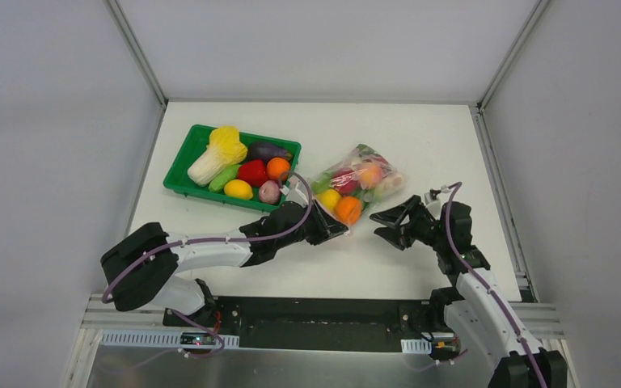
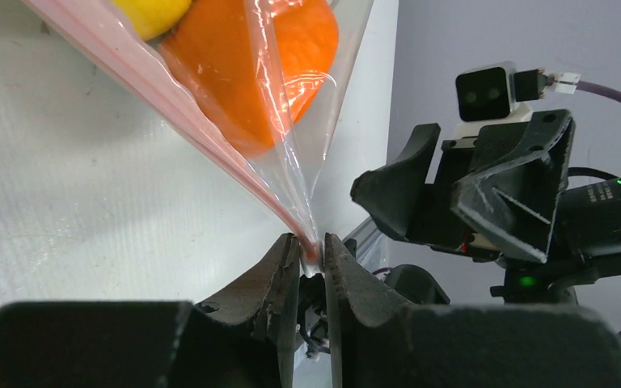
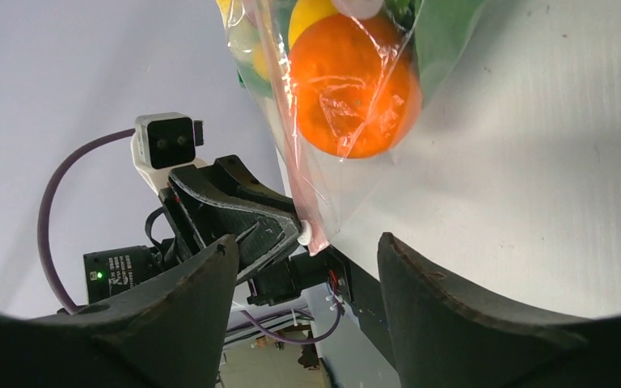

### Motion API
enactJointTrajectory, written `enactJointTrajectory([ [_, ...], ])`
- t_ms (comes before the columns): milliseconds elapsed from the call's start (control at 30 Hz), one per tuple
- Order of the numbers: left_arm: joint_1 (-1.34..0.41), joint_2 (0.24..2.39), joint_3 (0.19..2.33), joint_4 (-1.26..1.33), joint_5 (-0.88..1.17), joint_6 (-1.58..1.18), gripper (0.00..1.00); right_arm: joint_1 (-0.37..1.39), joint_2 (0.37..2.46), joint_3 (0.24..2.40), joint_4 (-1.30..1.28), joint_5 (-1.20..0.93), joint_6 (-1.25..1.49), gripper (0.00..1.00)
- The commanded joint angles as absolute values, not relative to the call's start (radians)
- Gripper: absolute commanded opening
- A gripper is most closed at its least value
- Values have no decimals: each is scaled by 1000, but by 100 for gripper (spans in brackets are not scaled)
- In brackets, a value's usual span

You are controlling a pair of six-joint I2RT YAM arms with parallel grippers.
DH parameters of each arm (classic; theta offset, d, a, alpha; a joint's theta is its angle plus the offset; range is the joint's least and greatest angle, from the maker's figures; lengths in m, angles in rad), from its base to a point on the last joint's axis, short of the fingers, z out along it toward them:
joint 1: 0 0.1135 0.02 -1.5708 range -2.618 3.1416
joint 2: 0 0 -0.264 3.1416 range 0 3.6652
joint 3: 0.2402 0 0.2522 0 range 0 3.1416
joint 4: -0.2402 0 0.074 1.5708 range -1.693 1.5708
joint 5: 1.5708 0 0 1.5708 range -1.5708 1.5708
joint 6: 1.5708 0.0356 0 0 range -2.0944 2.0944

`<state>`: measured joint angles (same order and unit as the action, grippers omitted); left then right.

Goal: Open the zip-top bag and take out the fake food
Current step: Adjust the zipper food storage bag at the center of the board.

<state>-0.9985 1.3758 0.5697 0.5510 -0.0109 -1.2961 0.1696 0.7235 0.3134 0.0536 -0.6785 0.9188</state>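
Observation:
The clear zip-top bag (image 1: 361, 179) lies mid-table, holding fake food: an orange (image 1: 348, 209), a yellow fruit (image 1: 329, 199), red pieces and green leaves. My left gripper (image 1: 334, 229) is shut on the bag's near corner. In the left wrist view its fingertips (image 2: 312, 244) pinch the end of the pink zip strip (image 2: 210, 121), with the orange (image 2: 242, 73) just behind the plastic. My right gripper (image 1: 377, 225) stands open a little to the right of that corner, facing it. In the right wrist view nothing lies between the wide-apart fingers (image 3: 420, 299), and the bag corner (image 3: 311, 230) hangs just beyond them.
A green tray (image 1: 176, 171) at the left back holds a napa cabbage (image 1: 220, 152), a purple eggplant (image 1: 265, 149), a red pepper (image 1: 252, 172) and other pieces. It sits close behind my left arm. Grey walls enclose the white table on three sides.

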Motion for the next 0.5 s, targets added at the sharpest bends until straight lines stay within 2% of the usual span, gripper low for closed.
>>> enactJointTrajectory([
  [0,-1022,1406,640,550,-33,-1318,17,179,649,261,81,-703,1022,63],
  [200,-1037,1429,652,557,-47,-1348,12,186,586,191,121,-683,1120,52],
  [467,-1062,1450,664,575,-73,-1395,12,208,586,100,289,-670,1272,41],
])
